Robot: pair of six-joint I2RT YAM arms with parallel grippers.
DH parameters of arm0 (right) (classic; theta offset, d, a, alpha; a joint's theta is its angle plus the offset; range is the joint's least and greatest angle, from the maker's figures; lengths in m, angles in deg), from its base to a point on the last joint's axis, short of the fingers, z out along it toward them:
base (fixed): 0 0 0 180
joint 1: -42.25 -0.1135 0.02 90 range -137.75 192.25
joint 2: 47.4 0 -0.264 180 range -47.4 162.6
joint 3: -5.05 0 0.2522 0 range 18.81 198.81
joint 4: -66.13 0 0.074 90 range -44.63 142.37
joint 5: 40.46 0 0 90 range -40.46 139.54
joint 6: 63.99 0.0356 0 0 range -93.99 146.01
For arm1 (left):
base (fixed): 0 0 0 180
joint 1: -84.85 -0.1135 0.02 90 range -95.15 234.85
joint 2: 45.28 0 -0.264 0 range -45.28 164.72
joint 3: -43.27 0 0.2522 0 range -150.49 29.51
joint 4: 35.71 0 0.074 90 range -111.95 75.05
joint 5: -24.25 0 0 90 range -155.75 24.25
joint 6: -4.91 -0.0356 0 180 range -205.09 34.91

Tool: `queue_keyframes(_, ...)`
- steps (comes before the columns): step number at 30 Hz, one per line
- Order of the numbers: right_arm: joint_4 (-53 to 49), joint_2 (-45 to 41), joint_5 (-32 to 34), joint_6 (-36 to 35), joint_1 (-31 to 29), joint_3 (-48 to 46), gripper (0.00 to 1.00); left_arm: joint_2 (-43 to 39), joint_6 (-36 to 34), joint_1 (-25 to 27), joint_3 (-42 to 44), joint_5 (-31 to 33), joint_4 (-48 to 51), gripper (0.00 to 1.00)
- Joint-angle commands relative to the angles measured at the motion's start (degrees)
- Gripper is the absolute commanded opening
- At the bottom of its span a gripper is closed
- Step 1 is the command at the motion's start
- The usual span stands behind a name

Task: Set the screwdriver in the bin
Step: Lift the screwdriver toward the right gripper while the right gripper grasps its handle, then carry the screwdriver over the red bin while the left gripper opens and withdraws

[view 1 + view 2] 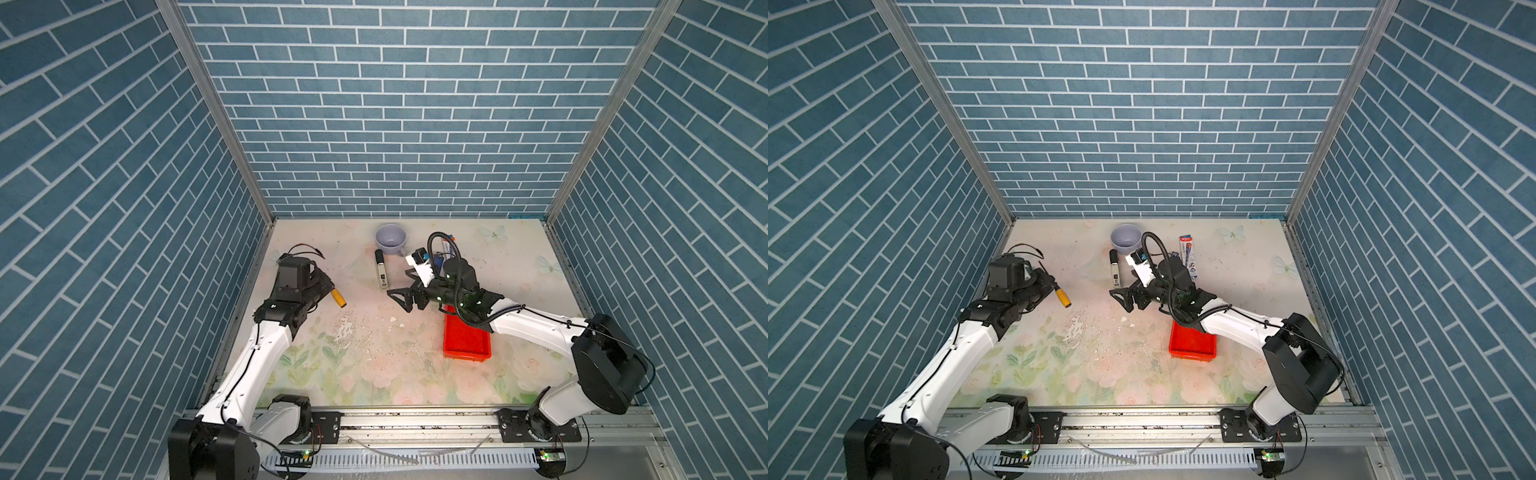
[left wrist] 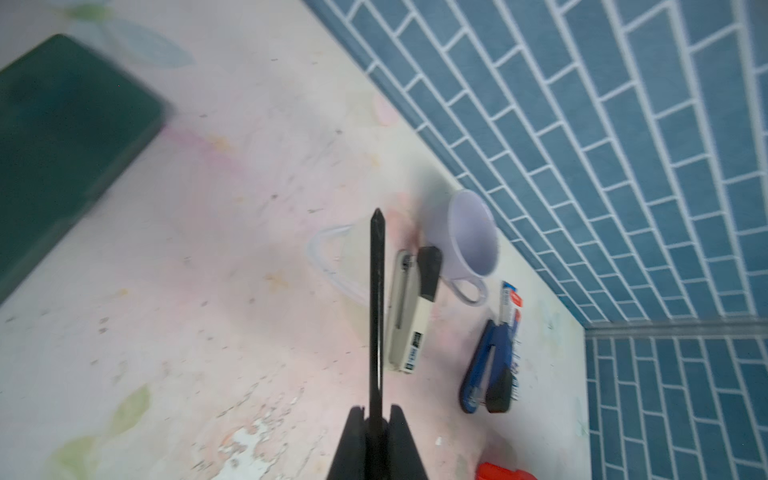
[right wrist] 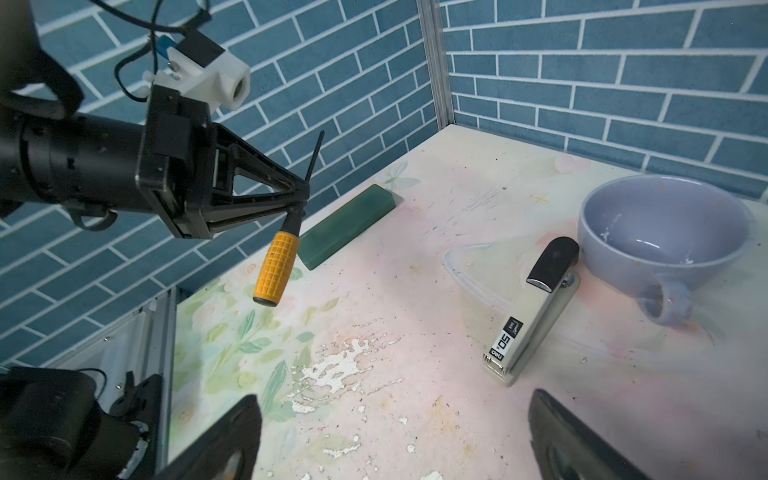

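Note:
The screwdriver (image 1: 338, 298) (image 1: 1063, 298) has a yellow gridded handle (image 3: 275, 266) and a thin black shaft (image 2: 377, 311). It hangs above the table at the left. My left gripper (image 1: 329, 287) (image 1: 1054, 286) (image 2: 376, 415) (image 3: 300, 196) is shut on the shaft just above the handle. The red bin (image 1: 465, 347) (image 1: 1192, 347) (image 2: 498, 473) sits on the right of the table, its far end hidden under my right arm. My right gripper (image 1: 400, 284) (image 1: 1123, 285) (image 3: 395, 419) is open and empty, over the table's middle, left of the bin.
A grey-and-black stapler (image 1: 382, 270) (image 3: 536, 307) lies beside a lilac mug (image 1: 390, 239) (image 3: 660, 232) at the back. A blue stapler (image 2: 490, 370) and a printed packet (image 1: 1188, 254) lie behind my right arm. A dark green case (image 3: 349, 224) lies by the left wall.

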Motion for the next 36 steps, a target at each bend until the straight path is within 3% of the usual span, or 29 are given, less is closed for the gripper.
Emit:
queue_keyframes(1,6.51,0.61,-4.57,12.15,2.48,2.92,0.99,-0.69,-3.45,4.05,-1.25,-2.68,-9.0,0.06)
queue_keyframes(5,9.39,0.6,-7.57,15.6,3.88,2.93,0.99,-0.08,-3.7,8.08,1.09,-4.53,-20.47,0.03)
queue_keyframes(15,13.91,2.22,-14.08,20.92,4.08,4.54,0.99,4.9,-5.52,17.94,0.61,-4.49,-33.58,0.03)
queue_keyframes(19,14.98,3.51,-15.03,23.62,4.08,5.44,0.93,6.83,-6.26,21.23,-0.54,-4.03,-36.16,0.03)
queue_keyframes(24,15.6,4.1,-15.02,25.58,4.08,5.4,0.79,7.73,-6.6,22.64,-1.23,-3.66,-36.93,0.03)
queue_keyframes(29,15.36,4.17,-14.88,26.68,4.21,5.39,0.55,7.47,-7.21,22.76,-0.79,-3.66,-37.12,0.03)
queue_keyframes(36,14.91,4.19,-14.55,26.56,4.32,5.28,0.31,6.75,-8.71,22.81,-0.29,-2.67,-36.34,0.04)
